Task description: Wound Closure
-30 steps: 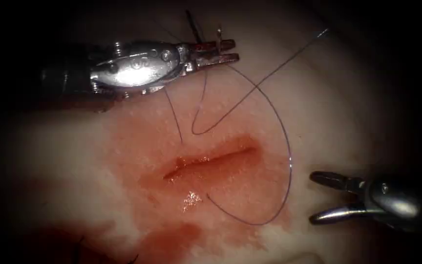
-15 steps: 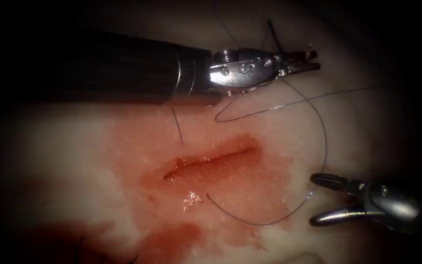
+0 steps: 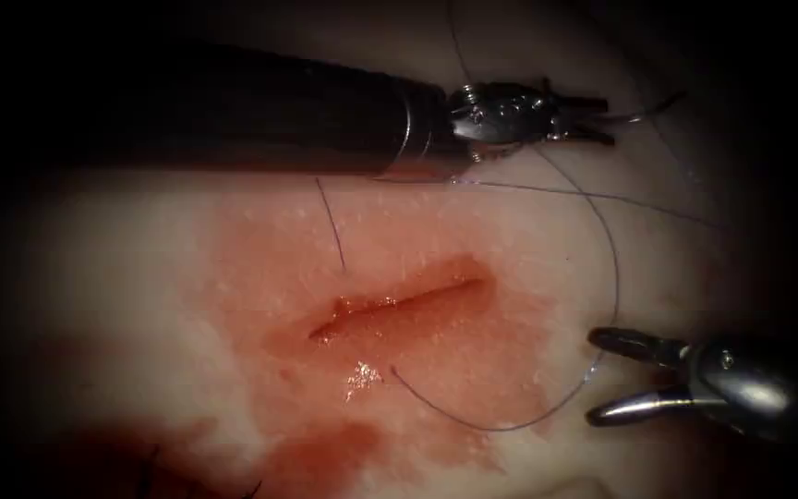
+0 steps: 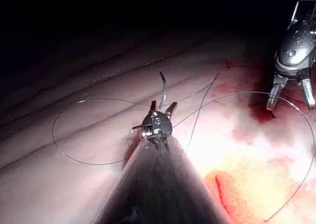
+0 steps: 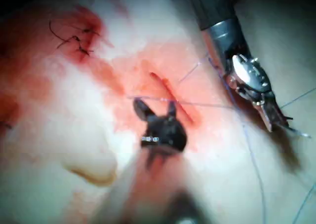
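The cut [image 3: 399, 305] runs across the red-stained tissue [image 3: 140, 277]. My left tool [image 3: 610, 120] reaches in above the cut and past its right end, jaws parted. The curved needle [image 3: 644, 113] lies between them near one end, its curve pointing right, clear of the tissue. The left wrist view shows the same parted jaws [image 4: 164, 105] with the needle [image 4: 163, 88] rising from between them. Thread [image 3: 602, 277] leaves the tissue below the cut, loops right and climbs to the needle. My right tool [image 3: 593, 377] stands open at the cut's lower right, holding nothing; the thread passes its upper jaw.
A short thread strand [image 3: 332, 226] enters the tissue just above the cut. Red fluid [image 3: 325, 453] pools below it. Dark cut thread ends [image 5: 74, 41] from an earlier stitch lie further off on the tissue. A second thread line [image 3: 602, 196] stretches right under the left tool.
My left tool carried the needle from upper left to upper right, drawing the thread loop wider, and its jaws stayed parted. The right tool stayed in place, open.
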Available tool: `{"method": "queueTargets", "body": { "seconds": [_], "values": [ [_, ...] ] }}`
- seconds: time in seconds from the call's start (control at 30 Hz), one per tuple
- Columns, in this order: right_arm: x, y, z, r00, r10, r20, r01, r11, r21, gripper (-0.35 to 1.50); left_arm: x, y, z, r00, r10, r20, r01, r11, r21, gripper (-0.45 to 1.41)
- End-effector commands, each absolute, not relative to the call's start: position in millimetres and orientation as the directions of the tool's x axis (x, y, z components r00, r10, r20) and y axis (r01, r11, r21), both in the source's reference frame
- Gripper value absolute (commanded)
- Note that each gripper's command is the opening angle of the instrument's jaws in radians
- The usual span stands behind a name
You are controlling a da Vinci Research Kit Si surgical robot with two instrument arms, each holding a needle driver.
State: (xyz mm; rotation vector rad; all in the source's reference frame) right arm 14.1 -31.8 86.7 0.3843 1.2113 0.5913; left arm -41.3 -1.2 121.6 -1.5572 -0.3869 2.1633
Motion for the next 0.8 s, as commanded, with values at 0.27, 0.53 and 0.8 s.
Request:
{"method": "queueTargets", "body": {
  "seconds": [0.27,0.53,0.8],
  "values": [
    [14.7,-31.9,88,0.230,0.610,-0.758,-0.218,0.792,0.571,1.25,-38.2,2.9,118,-0.263,0.540,-0.800,-0.224,-0.841,-0.493,0.94],
    [14.5,-31.9,88,0.231,0.609,-0.759,-0.217,0.792,0.570,1.25,-32.9,7.1,115,-0.269,0.560,-0.784,-0.266,-0.825,-0.498,0.98],
    [14.3,-32.0,88,0.231,0.609,-0.759,-0.215,0.793,0.570,1.25,-27.6,10.0,112,-0.283,0.556,-0.781,-0.286,-0.827,-0.485,0.96]
  ]
}}
